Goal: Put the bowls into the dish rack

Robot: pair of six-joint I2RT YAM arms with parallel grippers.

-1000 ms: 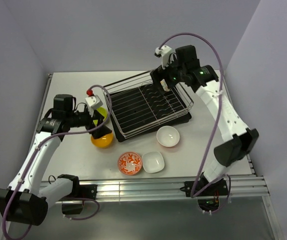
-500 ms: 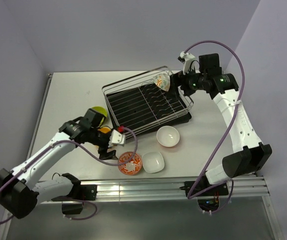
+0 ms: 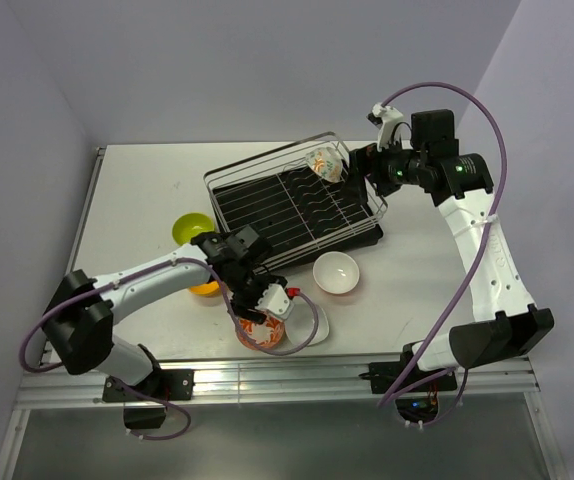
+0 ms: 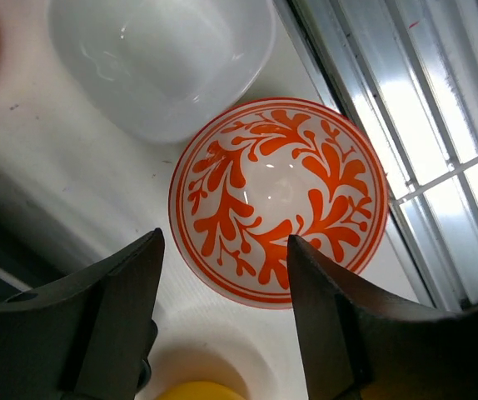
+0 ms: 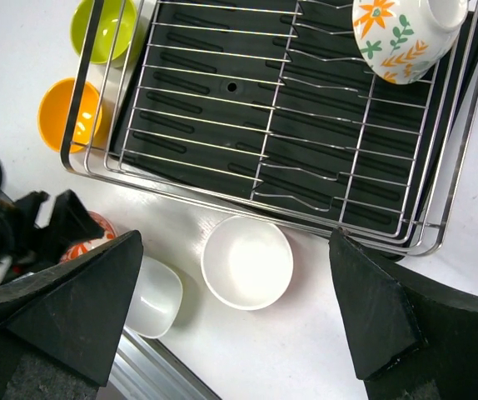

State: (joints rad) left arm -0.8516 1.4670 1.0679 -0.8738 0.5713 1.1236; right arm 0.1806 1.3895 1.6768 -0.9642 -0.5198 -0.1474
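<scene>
White tabletop (image 3: 137, 200) filled the top view. The dish rack (image 3: 277, 210) sat in the middle, with the leaf bowl (image 3: 324, 163) leaning in its upper right corner. The left tool (image 4: 222, 246) hung partly open over the red bowl (image 4: 279, 200) near the bottom edge. The right tool (image 5: 235, 250) was wide open, holding nothing. Four more bowls (image 3: 336, 273) lay outside the rack.

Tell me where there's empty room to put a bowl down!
Most of the dish rack is bare: only the leaf-print bowl sits in its far corner. The table is free far left, beyond the lime bowl. The near side is crowded: the red-patterned bowl, round white bowl, squarish white bowl and the left hand bunch together.
</scene>
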